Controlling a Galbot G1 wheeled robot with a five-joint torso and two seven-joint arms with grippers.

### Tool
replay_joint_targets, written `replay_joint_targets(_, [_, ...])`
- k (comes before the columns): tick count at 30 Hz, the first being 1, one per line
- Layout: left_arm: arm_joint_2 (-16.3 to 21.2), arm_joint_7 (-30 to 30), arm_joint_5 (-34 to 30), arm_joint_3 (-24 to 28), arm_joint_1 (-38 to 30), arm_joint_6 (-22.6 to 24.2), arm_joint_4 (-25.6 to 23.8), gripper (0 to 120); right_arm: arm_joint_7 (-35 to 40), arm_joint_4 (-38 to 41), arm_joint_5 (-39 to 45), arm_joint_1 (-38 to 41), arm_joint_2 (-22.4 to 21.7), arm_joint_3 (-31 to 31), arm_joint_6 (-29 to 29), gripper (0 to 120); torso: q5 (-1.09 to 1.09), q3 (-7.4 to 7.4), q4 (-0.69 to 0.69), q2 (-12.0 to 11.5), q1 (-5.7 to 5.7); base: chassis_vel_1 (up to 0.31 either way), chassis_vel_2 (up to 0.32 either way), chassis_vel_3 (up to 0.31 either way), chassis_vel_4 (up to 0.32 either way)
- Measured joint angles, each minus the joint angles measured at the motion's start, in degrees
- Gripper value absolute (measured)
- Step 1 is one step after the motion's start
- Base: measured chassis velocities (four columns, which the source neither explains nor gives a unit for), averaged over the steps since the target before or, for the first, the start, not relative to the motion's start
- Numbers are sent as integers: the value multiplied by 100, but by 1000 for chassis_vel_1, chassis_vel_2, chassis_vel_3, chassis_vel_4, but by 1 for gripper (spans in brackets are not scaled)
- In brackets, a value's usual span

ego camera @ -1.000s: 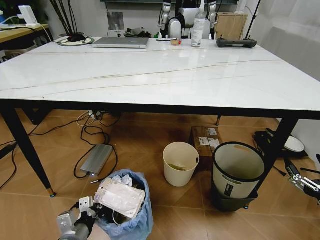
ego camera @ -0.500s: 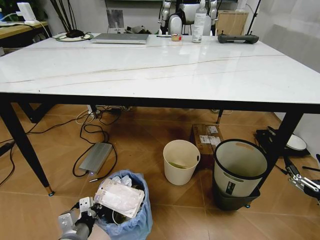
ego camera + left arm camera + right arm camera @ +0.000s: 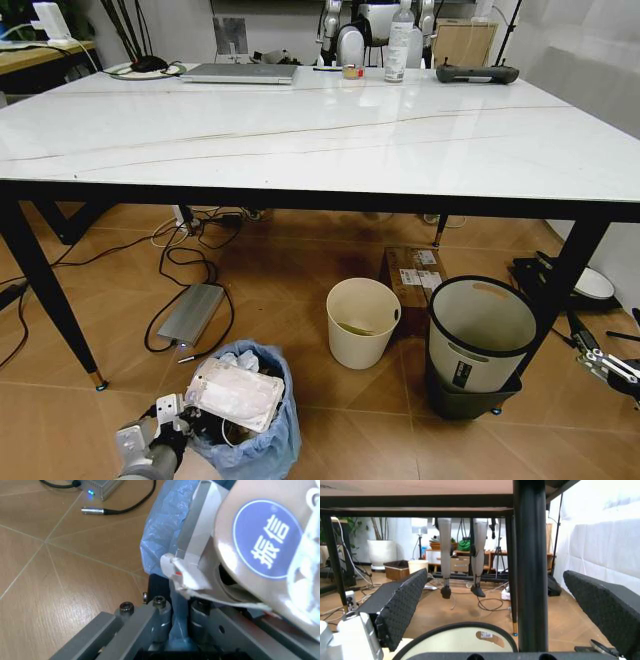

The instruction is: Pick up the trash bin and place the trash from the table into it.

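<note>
The trash bin [image 3: 258, 425], packed with trash [image 3: 232, 393], is being gripped at its rim by the clenched left gripper [image 3: 165, 432] on the floor before the table [image 3: 300, 130], while the right gripper [image 3: 510, 607] is being held released beside the table's leg.

Left end effector [image 3: 165, 438] low at 7 o'clock in head view, wrist angled down, fingers clamped on the trash bin's [image 3: 268, 440] bag rim [image 3: 170, 603]. Right end effector [image 3: 612, 368] parked low at 4 o'clock, padded fingers [image 3: 402, 607] spread wide, holding nothing.
</note>
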Motion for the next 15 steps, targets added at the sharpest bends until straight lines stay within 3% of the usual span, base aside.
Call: replay_joint_targets(15, [-51,-7,49,102,-340,13,461,0,0,0,0,0,0,0,0,100,0,21,0,27,8,0,0,0,0])
